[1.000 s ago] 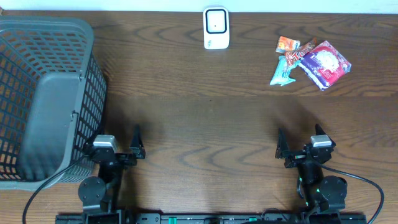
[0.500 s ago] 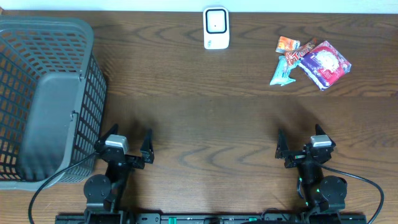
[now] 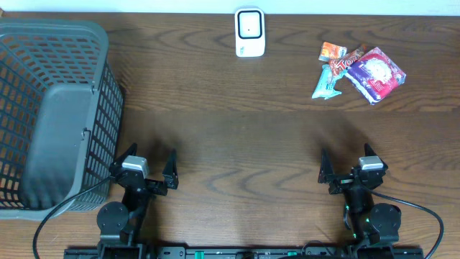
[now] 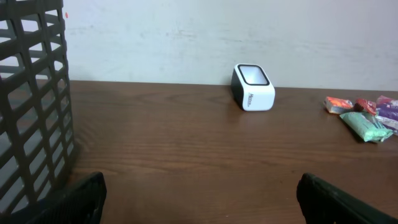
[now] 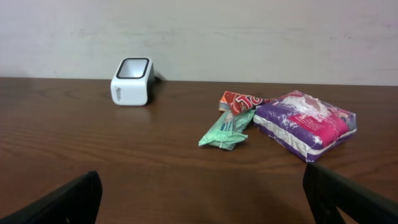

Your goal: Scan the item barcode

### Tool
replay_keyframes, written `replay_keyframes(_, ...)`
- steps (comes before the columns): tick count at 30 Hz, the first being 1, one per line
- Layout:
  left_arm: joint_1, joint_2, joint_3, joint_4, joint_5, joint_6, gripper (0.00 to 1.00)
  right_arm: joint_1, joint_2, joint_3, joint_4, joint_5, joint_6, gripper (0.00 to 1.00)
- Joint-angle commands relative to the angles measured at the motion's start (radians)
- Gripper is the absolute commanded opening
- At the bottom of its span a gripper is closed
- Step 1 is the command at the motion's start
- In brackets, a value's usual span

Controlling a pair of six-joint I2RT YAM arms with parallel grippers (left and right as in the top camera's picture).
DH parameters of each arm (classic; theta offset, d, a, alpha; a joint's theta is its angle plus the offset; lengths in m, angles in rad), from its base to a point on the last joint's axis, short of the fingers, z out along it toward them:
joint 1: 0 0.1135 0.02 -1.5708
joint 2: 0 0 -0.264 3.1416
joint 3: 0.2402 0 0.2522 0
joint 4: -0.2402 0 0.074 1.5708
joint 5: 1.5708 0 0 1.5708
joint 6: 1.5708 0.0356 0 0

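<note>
Wide open and empty, the left gripper (image 3: 151, 158) hovers above the near edge of the wooden table (image 3: 237, 137), its two dark fingers (image 4: 84, 199) spread apart and pointing toward the far wall. Just beside it, on its outer side, stands a grey plastic mesh basket (image 3: 108, 108) that fills the left end of the table. The gripper's nearer finger comes close to the basket's wall, though I cannot tell whether they touch. Moving across, the white barcode scanner (image 3: 250, 32) stands at the far edge, about midway along the table and well apart from both arms, its dark-framed window facing upward. Further right, the right gripper (image 3: 347, 162) also hovers above the near edge, its jaws spread just as wide and holding nothing. The items lie at the far right of the table, well beyond that gripper, in a loose cluster. A small orange packet (image 3: 332, 51) is farthest back, with a red-brown bar wrapper (image 3: 350, 61) lying slantwise just beside it. A pale green packet (image 3: 327, 81) sits on the side nearer the arms. A plump purple pack (image 3: 376, 74) is at the right end, right up against the bar wrapper. All four lie flat on the wood, well apart from the scanner.
</note>
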Motion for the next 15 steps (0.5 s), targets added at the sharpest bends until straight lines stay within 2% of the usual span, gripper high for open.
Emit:
replay_keyframes(1, -0.004, -0.008, -0.009, -0.048, 0.016, 0.004, 0.98, -0.005, -0.005, -0.003, -0.002, 0.002, 0.010, 0.99)
replay_keyframes(9, -0.004, -0.008, -0.009, -0.049, 0.014, 0.008, 0.98, -0.005, -0.005, -0.003, -0.002, 0.002, 0.010, 0.99)
replay_keyframes(12, -0.004, -0.008, -0.009, -0.060, -0.097, 0.063, 0.98, -0.005, -0.005, -0.003, -0.002, 0.002, 0.010, 0.99)
replay_keyframes(15, -0.004, -0.008, -0.009, -0.072, -0.227, 0.068, 0.98, -0.005, -0.005, -0.003, -0.002, 0.002, 0.010, 0.99)
